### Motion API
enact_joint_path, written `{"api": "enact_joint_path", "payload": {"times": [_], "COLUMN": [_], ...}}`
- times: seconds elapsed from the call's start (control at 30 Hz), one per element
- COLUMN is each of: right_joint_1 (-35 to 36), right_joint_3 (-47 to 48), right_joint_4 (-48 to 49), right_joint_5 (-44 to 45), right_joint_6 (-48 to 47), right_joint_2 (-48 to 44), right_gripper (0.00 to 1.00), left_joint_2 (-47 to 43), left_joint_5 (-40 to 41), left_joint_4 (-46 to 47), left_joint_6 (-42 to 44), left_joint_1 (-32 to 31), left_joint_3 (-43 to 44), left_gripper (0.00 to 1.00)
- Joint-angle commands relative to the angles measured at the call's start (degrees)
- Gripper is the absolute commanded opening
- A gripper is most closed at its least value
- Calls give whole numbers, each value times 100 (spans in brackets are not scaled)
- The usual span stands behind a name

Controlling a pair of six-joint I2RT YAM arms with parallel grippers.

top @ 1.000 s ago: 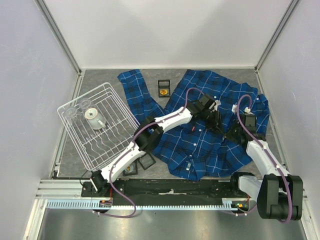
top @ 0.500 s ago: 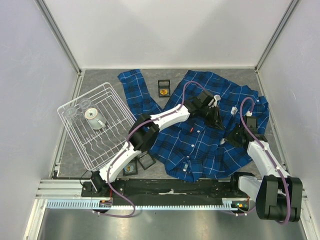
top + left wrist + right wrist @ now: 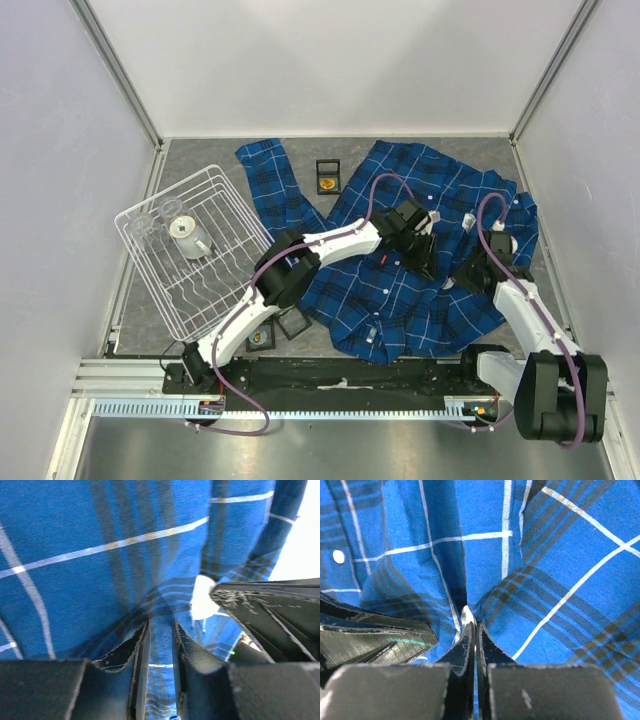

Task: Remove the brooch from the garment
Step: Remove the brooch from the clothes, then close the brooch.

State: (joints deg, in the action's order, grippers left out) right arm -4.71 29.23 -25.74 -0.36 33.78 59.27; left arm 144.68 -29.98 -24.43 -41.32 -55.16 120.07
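Left tool (image 3: 159, 635) moved nearer right tool (image 3: 474, 630); both pinching garment (image 3: 400, 170).

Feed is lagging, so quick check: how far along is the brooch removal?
Done: both arms are on the shirt. In hand: left gripper and right gripper each pinch a fold; a pale glint at the right tips may be the brooch. To do: pulling it free.

Shirt (image 3: 400, 290) covers right half of tabletop (image 3: 190, 160). Left arm (image 3: 335, 238) lies across shirt middle; right arm (image 3: 525, 305) blocks right edge. Both sets of jaws just beside each other, cloth fold in each, no passage between. Wire rack (image 3: 200, 265) fills left. Small box (image 3: 328, 176) at back; two more boxes (image 3: 292, 322) by front hem. Open strips: back-left corner, back-right beyond shirt.
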Motion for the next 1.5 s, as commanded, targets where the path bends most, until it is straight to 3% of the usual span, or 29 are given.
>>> {"api": "enact_joint_path", "payload": {"times": [0.0, 0.2, 0.37, 0.5, 0.6, 0.67, 0.77, 0.87, 0.93, 0.97, 1.1, 1.23, 1.33, 1.47], "right_joint_1": [786, 1244, 1262, 1306, 1297, 1288, 1288, 1288, 1288, 1306, 1542, 2236, 2535, 2835], "right_joint_3": [800, 1892, 2279, 2840, 3079, 3132, 3132, 3273, 3186, 3124, 2827, 2140, 1771, 1814], "right_joint_4": [-563, -1671, -2128, -2593, -2753, -2456, -1675, -1252, -909, -515, 496, 3066, 4229, 4060], "right_joint_5": [1632, 3373, 3867, 4471, 4738, 4450, 2678, 849, 32, -939, -3308, -4646, -5367, -5922], "right_joint_6": [-46, -118, -205, -328, -530, -827, -1424, -1698, -1822, -1892, -1755, -463, 231, 16], "right_joint_2": [392, 1473, 2027, 2396, 2248, 1827, 1308, 1272, 1228, 1202, 1071, 561, 393, 367], "right_gripper": [0, 0, 0, 0, 0, 0, 0, 0, 0, 0, 0, 0, 0, 0], "left_joint_2": [-283, 16, 78, 261, 193, 0, -720, -1923, -2921, -3285, -5174, -6617, -7470, -7867], "left_joint_5": [396, 299, 317, 229, -51, -384, -614, -378, -316, -150, 124, 308, 282, -498], "left_joint_4": [-45, 148, 245, 62, -45, -123, -282, -283, -221, -212, -185, -133, 200, 570], "left_joint_6": [528, 449, 449, 458, 423, 301, 308, 256, 256, 291, 703, 556, 257, 63], "left_joint_1": [5, -13, -13, -4, 22, 92, 224, 382, 549, 654, 892, 1199, 1542, 2042], "left_joint_3": [-19, -97, -28, 532, 886, 1131, 1177, 546, -323, -1005, -2644, -3945, -4859, -5721], "left_gripper": [29, 28, 29, 33, 36, 41, 51, 53, 53, 52, 52, 55, 57, 57]}}
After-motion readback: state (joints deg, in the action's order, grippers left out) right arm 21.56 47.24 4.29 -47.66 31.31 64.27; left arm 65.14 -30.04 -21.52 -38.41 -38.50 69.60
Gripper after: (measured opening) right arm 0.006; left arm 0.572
